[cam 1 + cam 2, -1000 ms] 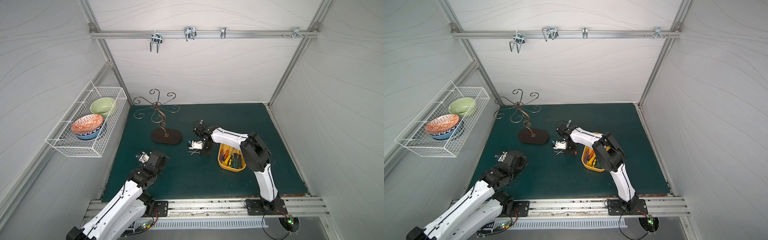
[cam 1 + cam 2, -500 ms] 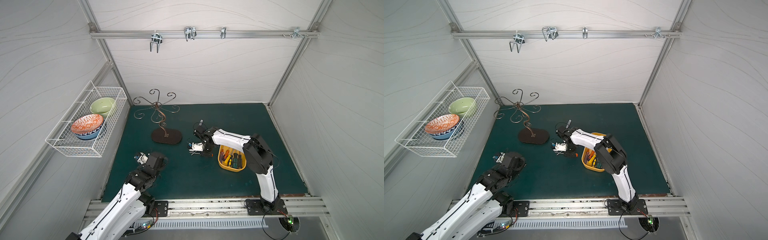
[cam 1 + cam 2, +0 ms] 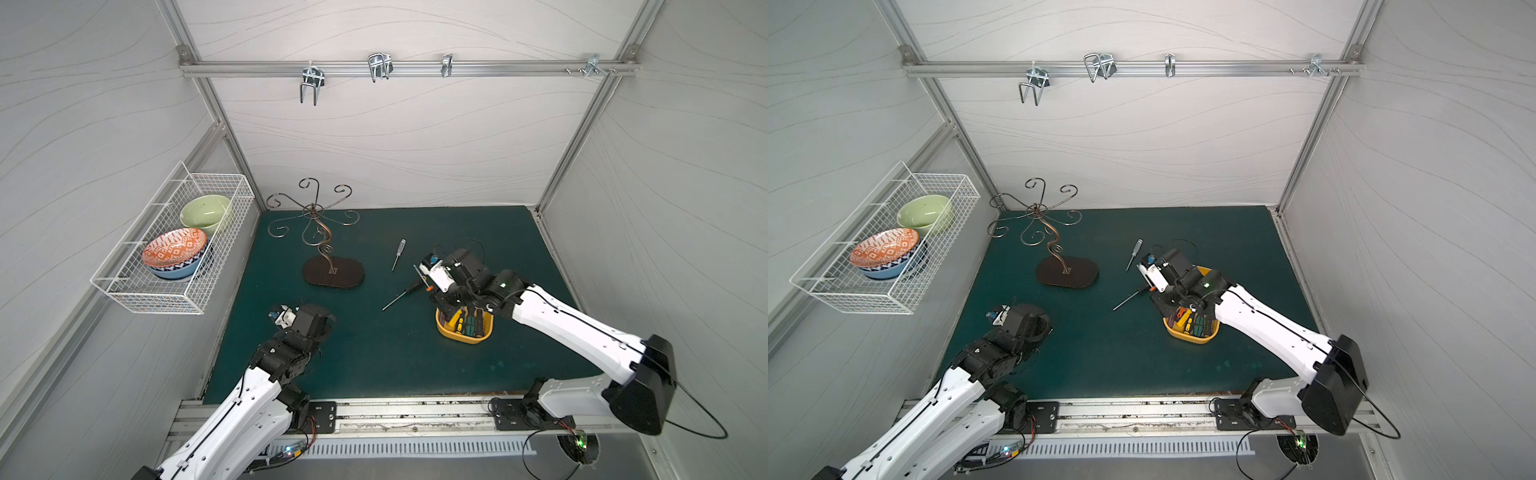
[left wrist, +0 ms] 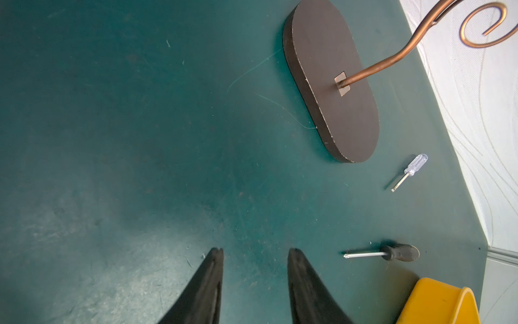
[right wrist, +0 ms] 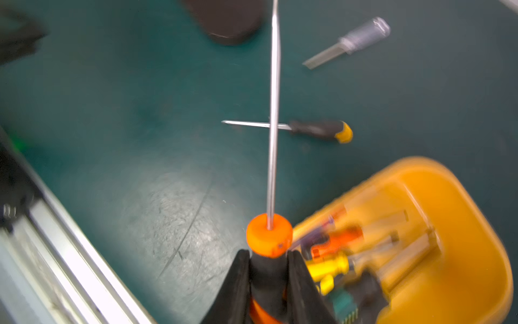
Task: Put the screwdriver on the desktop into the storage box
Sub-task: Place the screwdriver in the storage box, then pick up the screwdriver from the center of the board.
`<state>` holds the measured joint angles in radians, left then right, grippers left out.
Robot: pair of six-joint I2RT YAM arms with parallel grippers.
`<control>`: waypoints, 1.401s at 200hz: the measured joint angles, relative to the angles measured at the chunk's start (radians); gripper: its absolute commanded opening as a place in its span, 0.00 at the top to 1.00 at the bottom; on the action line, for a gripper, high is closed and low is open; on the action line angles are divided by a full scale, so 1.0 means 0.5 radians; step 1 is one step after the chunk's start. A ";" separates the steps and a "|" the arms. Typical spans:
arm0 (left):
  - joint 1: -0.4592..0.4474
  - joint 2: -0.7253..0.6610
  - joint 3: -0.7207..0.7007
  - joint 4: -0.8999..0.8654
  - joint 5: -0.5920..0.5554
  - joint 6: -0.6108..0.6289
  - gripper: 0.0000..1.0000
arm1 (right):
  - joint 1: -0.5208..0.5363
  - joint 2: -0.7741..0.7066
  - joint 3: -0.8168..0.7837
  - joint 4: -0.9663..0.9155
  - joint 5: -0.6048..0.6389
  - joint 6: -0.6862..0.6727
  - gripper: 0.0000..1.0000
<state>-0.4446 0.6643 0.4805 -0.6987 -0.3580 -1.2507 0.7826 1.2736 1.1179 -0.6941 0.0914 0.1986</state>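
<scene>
Your right gripper (image 5: 267,254) is swinging over beside the storage box (image 5: 459,196), clamped on a screwdriver (image 5: 269,234), readying the drop.

The desktop (image 3: 374,353) is teal-green, the storage box (image 3: 463,339) yellow-orange, and one screwdriver (image 5: 269,235) has an orange-and-black handle.

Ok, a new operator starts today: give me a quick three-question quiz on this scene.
1. True or false: the right gripper is shut on the orange-collared screwdriver.
2. How many screwdrivers lie loose on the desktop?
3. The left gripper is: A) open and empty, B) shut and empty, C) shut on a screwdriver.
Key: 1 true; 2 two, the black-handled screwdriver and the clear-handled screwdriver; 3 A.
</scene>
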 measured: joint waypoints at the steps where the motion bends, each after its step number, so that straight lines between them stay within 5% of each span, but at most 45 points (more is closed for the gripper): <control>1: 0.000 0.002 0.000 0.002 0.001 0.000 0.59 | -0.008 -0.005 -0.003 -0.004 0.002 0.018 1.00; 40: 0.002 0.109 0.002 0.054 0.073 0.017 0.60 | -0.503 -0.220 -0.355 -0.057 -0.051 0.769 1.00; 91: 0.005 0.235 0.029 0.140 0.193 0.045 0.60 | -0.565 -0.008 -0.452 -0.007 -0.162 1.057 1.00; 145: -0.157 0.552 0.080 0.285 0.374 0.040 0.58 | -0.562 0.186 -0.540 0.085 -0.177 1.098 0.50; 200: -0.469 0.870 0.353 0.372 0.328 0.105 0.53 | -0.558 0.112 -0.529 0.085 -0.060 1.032 0.43; 225: -0.568 1.072 0.543 0.470 0.290 0.488 0.40 | -0.558 -0.112 -0.483 0.050 0.053 0.980 0.43; 280: -0.578 1.690 1.106 0.575 0.517 1.905 0.41 | -0.575 -0.500 -0.430 0.025 0.240 0.866 0.44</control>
<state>-0.7338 1.5093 1.0332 -0.4110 -0.0994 -0.2981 0.4953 1.0237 0.9028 -0.6815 0.2111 0.6315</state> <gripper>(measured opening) 0.591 0.559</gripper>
